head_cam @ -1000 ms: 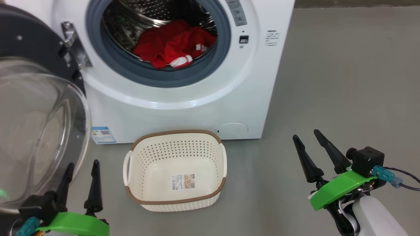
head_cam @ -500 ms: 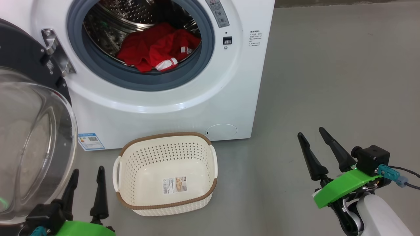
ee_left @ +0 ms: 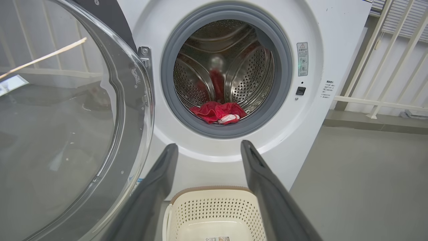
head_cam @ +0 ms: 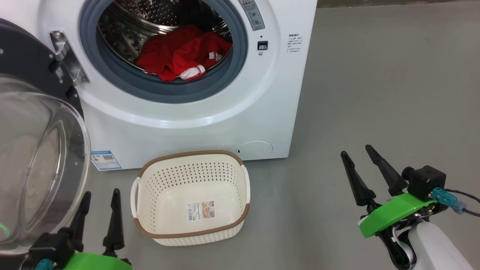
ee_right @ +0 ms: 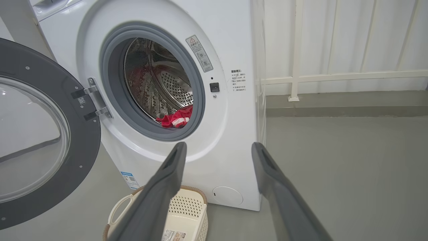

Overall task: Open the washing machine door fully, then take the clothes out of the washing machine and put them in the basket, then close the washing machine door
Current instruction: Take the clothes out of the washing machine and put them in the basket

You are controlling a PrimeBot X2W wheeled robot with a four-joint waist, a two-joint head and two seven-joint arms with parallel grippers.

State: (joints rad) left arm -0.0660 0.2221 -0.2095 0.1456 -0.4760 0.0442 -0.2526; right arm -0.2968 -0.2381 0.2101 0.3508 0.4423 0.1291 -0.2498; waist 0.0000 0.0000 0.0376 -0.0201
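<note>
The washing machine [head_cam: 210,120] stands with its door [head_cam: 33,157] swung wide to the left, the clear glass bowl bulging toward me. Red clothes [head_cam: 180,52] with a small white part lie at the drum's front lip, also seen as clothes [ee_left: 217,112] and clothes [ee_right: 175,118]. The cream basket [head_cam: 189,161] sits on the floor in front of the machine with nothing in it. My left gripper [head_cam: 100,195] is open, low beside the door glass. My right gripper [head_cam: 356,153] is open over bare floor, right of the machine. Neither touches anything.
Grey floor [head_cam: 375,93] stretches to the right of the machine. A pale railing [ee_right: 301,77] and a wall stand behind the machine on that side. A blue sticker [head_cam: 105,160] marks the machine's lower left corner.
The head view has shifted, so machine and basket sit lower and further left than a second ago. Both grippers stay open and hold nothing; the clothes and door look the same.
</note>
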